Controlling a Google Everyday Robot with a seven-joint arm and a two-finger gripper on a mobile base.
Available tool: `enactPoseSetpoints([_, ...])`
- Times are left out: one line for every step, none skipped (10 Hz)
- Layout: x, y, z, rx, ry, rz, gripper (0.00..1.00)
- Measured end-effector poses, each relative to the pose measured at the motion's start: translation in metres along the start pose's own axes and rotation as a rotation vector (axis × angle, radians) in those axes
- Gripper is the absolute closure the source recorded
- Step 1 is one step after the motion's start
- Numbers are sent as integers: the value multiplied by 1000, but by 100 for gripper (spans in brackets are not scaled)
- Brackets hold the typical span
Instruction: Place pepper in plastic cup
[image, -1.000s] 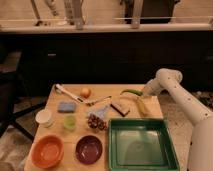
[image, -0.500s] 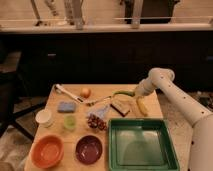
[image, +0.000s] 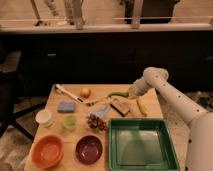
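Note:
The dark green pepper hangs above the far part of the wooden table, right of centre. My gripper is at the pepper's right end, at the tip of the white arm that reaches in from the right. It holds the pepper. The pale green plastic cup stands upright on the left half of the table, well away from the gripper. A white cup stands just left of it.
A pale yellow banana-shaped piece and a brown bar lie just below the gripper. A green tray sits front right, an orange bowl and a purple bowl front left. A blue sponge and an orange fruit sit further back.
The arm has swung left along the table's far edge, bringing the pepper with it. Other objects have not moved.

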Motion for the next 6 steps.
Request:
enactPoseSetpoints([-7,0,5,-12,-7,-11,100])
enactPoseSetpoints([-18,0,12,-28,-16,-29,100])
enactPoseSetpoints([-26,0,16,-37,-19,-39,100])
enactPoseSetpoints([-23,0,15,-36,-16,-36,100])
enactPoseSetpoints([-21,1,14,-35,-15,-34,100])
enactPoseSetpoints([-23,0,15,-37,-16,-36,100])
